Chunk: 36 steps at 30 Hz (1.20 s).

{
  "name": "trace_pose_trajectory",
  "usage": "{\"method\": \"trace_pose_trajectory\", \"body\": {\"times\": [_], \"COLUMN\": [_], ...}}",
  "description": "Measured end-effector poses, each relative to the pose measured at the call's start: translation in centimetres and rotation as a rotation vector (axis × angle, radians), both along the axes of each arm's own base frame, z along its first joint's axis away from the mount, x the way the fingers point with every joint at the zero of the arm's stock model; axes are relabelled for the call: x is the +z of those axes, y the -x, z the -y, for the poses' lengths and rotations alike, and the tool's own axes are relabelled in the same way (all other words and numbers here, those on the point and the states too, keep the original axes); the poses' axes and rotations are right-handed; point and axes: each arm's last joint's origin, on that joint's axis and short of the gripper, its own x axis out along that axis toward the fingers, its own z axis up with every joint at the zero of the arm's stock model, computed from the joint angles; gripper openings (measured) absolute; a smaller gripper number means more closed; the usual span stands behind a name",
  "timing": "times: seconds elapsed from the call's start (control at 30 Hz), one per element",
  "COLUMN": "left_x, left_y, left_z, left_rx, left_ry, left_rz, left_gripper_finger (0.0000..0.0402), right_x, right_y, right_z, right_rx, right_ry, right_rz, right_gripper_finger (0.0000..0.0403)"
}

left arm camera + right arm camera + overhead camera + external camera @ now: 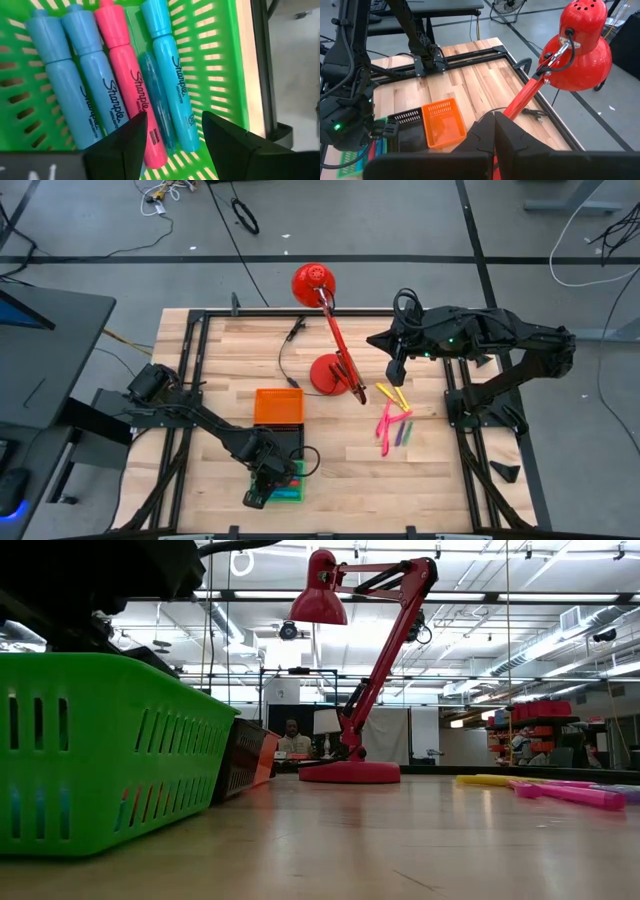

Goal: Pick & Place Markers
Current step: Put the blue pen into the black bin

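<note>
- Red lamp (326,330): base just right of centre in the high view, head toward the upper middle, its arm slanting between them.
- Orange tray (279,406): centre of the high view, left of the lamp base.
- Black tray (293,442): just below the orange one, touching it.
- Green tray (291,488): lower centre, below the black tray; in the low view it fills the left side.
- Wooden table (340,470): light planks under everything.
- Black cable (285,350): curls on the table left of the lamp.
- Person (291,737): seated far off, centre of the low view.
</note>
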Motion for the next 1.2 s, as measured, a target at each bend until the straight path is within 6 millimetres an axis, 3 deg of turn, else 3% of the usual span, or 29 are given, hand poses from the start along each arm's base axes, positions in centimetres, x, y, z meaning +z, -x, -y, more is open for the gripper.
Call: {"method": "trace_pose_trajectory", "body": {"times": [0.9,1.2], "left_x": [-0.1,-0.4], "left_y": [0.4,1.0], "left_z": [0.4,1.5], "left_rx": [0.058,0.045], "left_ry": [-0.187,-0.264], "left_rz": [0.094,0.144], "left_gripper_finger": [0.0195,0.0195], "right_x": [-0.1,-2.0], "right_y": [0.0,-0.6], "right_z": [0.0,-0.1], "right_rx": [0.007,0.008], "right_ry": [0.014,0.019], "right_rz": [-0.016,-0.079], "right_gripper_finger": [0.0008,0.0008]}}
